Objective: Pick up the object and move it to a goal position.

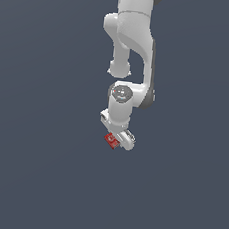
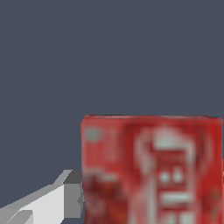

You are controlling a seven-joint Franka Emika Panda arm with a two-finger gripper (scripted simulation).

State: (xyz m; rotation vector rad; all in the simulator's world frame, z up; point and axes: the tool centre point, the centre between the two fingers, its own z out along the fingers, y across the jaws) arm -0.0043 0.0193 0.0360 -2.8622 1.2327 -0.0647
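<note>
The object is a small flat red box (image 1: pixel 111 140) with a whitish printed label. In the exterior view it sits at the tip of my white gripper (image 1: pixel 117 140), below the arm's wrist. In the wrist view the red box (image 2: pixel 151 170) fills the space between the jaws. One grey-white finger (image 2: pixel 65 199) presses against the box's side. The other finger is hidden past the box at the frame edge. The gripper appears shut on the box. No goal marker shows.
The white arm (image 1: pixel 132 38) hangs down from the top of the exterior view. A plain dark blue-grey ground (image 1: pixel 29 177) surrounds it on all sides, with no other objects in view.
</note>
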